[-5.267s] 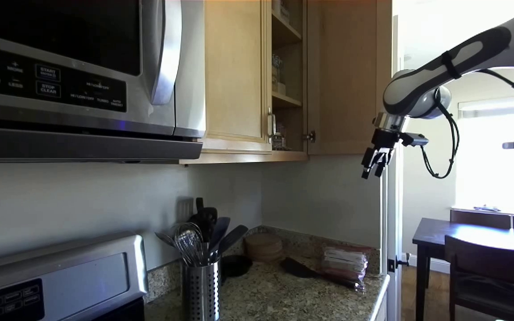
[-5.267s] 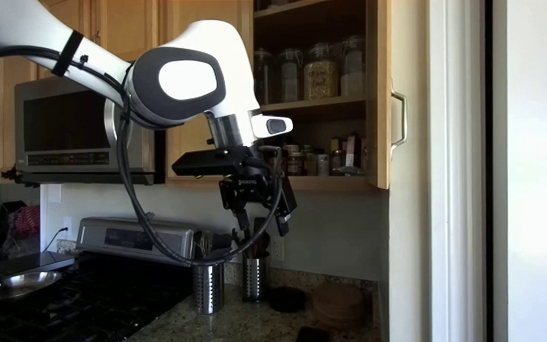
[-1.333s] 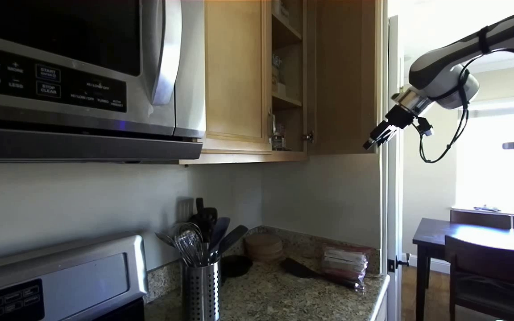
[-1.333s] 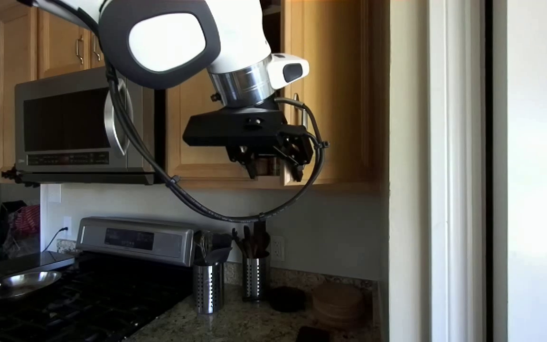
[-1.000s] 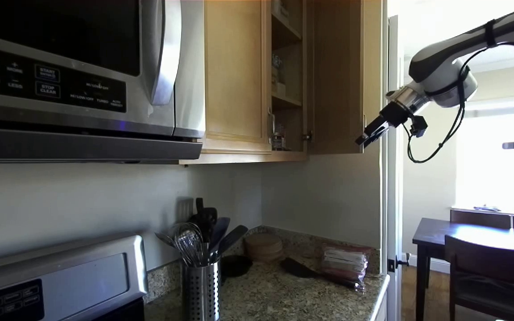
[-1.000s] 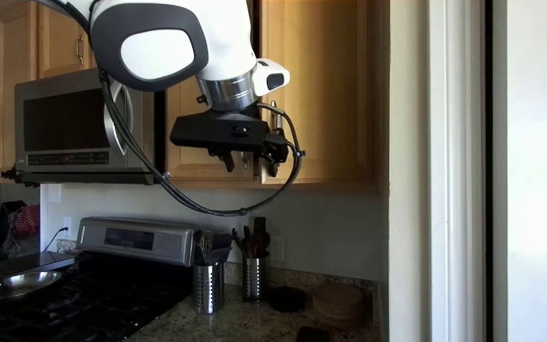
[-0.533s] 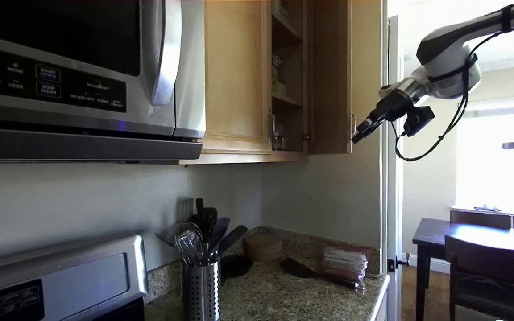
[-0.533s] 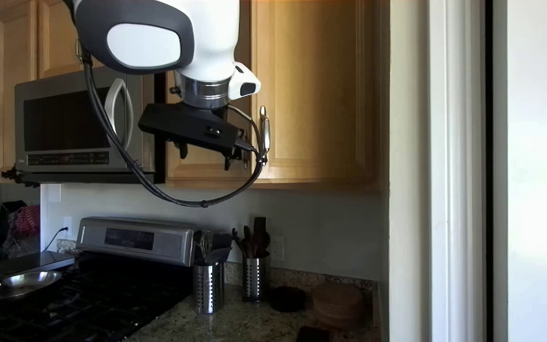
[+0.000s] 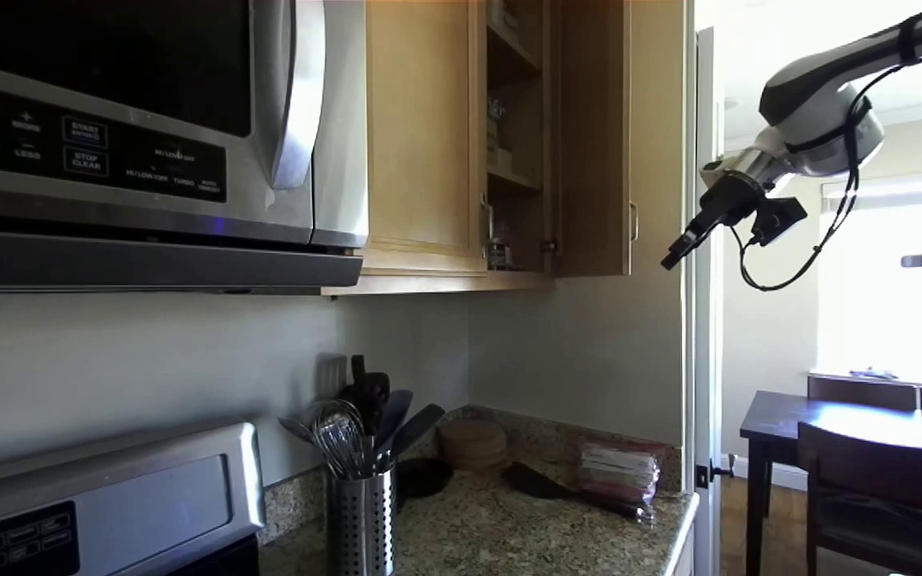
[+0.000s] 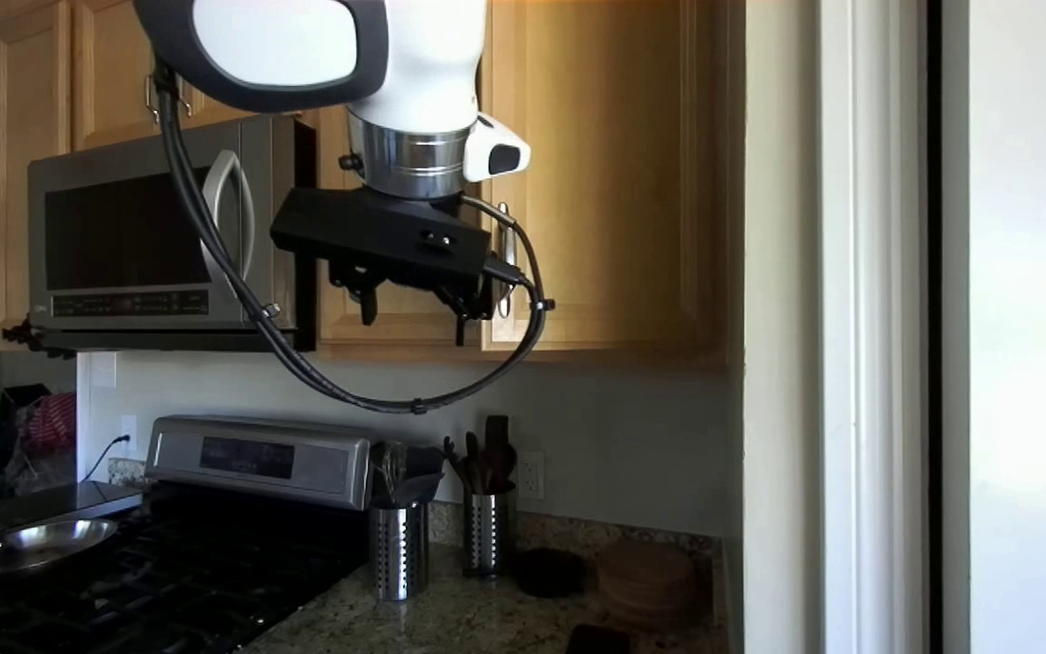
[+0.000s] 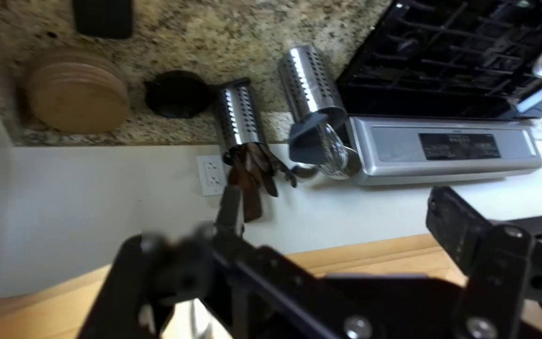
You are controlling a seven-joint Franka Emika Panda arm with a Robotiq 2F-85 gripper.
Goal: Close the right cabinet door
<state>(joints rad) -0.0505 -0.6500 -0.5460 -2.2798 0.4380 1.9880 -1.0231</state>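
Above the counter [image 9: 493,536], the right cabinet door [image 9: 593,144] stands partly open; the gripper [image 11: 336,200] hangs clear of it, fingers [image 11: 454,226] spread around nothing. Best to push flat by the handle [image 10: 508,238], slowly, following the door's arc to the frame [image 9: 517,280]. Below, one steel holder [image 9: 361,520] contains a whisk [image 9: 338,436], the second holder [image 11: 240,117] brown utensils [image 11: 247,190].
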